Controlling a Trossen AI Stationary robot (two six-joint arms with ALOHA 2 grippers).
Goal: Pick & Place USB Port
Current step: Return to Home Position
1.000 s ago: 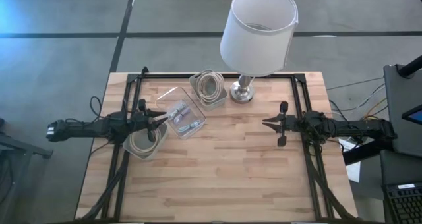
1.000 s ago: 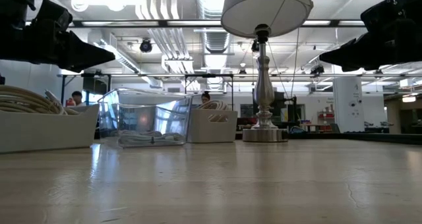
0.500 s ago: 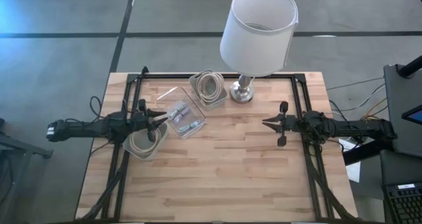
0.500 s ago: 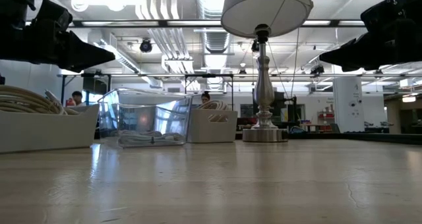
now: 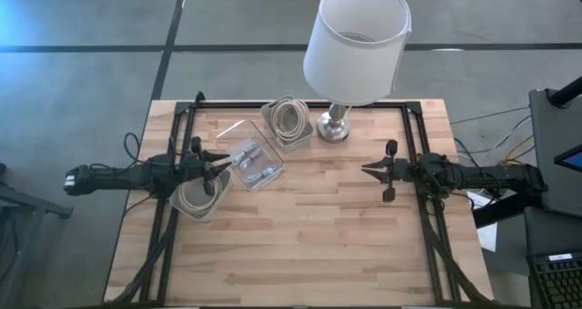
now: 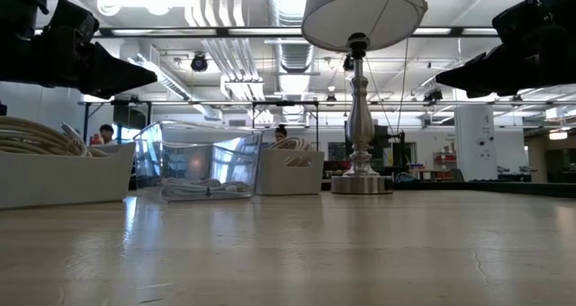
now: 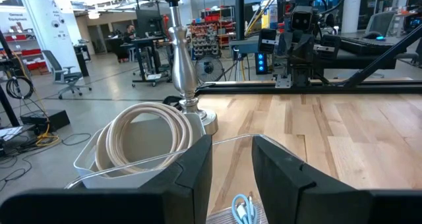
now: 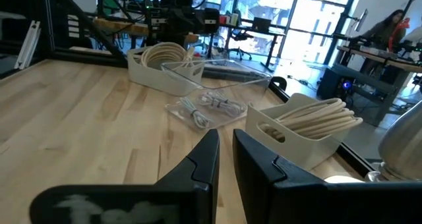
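A clear plastic container [image 5: 250,159] on the table's left half holds small pale USB cables [image 8: 212,105], which lie on its floor. My left gripper [image 5: 223,165] hovers level at that container's left side, above a white bin with a coiled cable [image 5: 195,198]; its fingers are open and empty [image 7: 232,145]. My right gripper [image 5: 366,170] hangs over the table's right half, pointing left at the container from far off, open by a narrow gap and empty [image 8: 227,135]. The low view shows both grippers well above the tabletop.
A second white bin with a coiled cable [image 5: 288,120] stands behind the clear container. A lamp with a white shade [image 5: 356,41] rests on its metal base [image 5: 334,127] at the far edge. Bare wood [image 5: 309,245] fills the middle and near part.
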